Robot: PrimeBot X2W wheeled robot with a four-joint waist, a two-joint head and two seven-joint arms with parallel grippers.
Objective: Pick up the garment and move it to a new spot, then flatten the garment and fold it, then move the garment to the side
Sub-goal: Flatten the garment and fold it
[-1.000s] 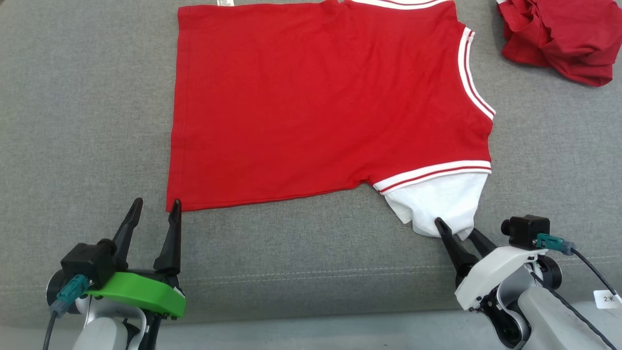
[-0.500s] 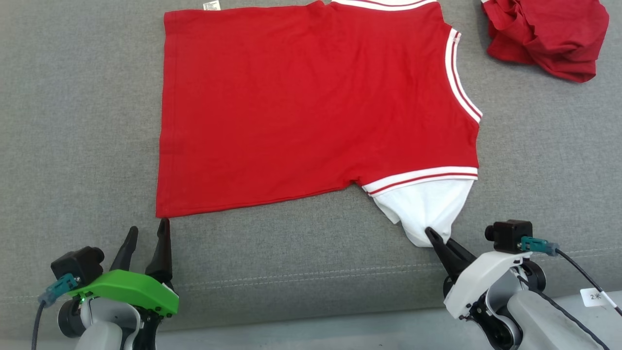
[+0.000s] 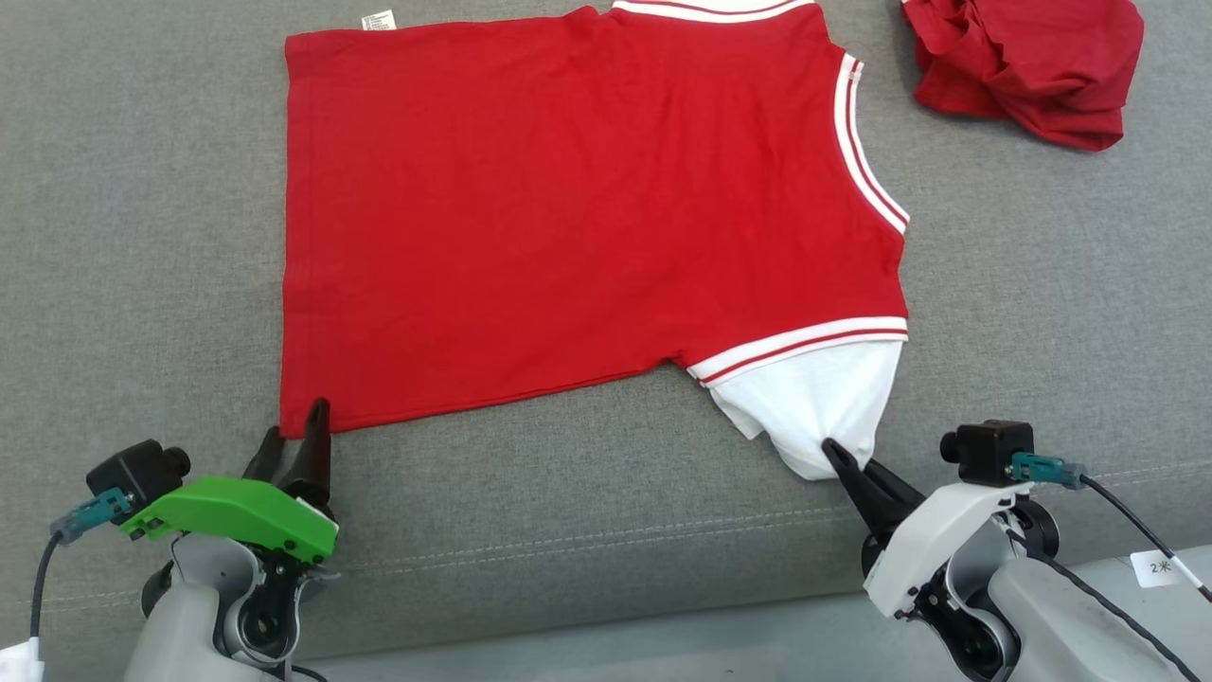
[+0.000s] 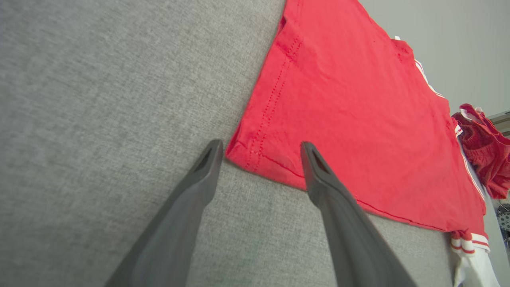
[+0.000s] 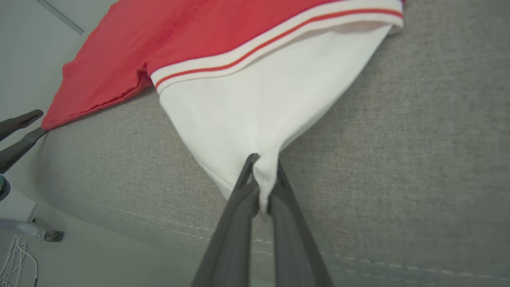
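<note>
At the near edge of the grey bench [image 3: 142, 237], the right end effector [image 3: 846, 455] has just pinched shut on the white sleeve tip [image 3: 816, 417] of the red garment [image 3: 568, 218], which lies spread flat. The left end effector [image 3: 295, 423] straddles the hem corner [image 4: 241, 149], fully open and empty; closing it should start the fold.

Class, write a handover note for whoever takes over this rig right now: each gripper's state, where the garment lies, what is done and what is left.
Left gripper: open, with the near left hem corner of the red shirt between its fingers, not gripped.
Right gripper: shut on the tip of the white sleeve.
Shirt: spread on the grey cushion; a crumpled red garment lies apart at the far right.
Done: shirt placed, looks flat.
Left: grip the hem corner, fold, move the shirt aside.
</note>
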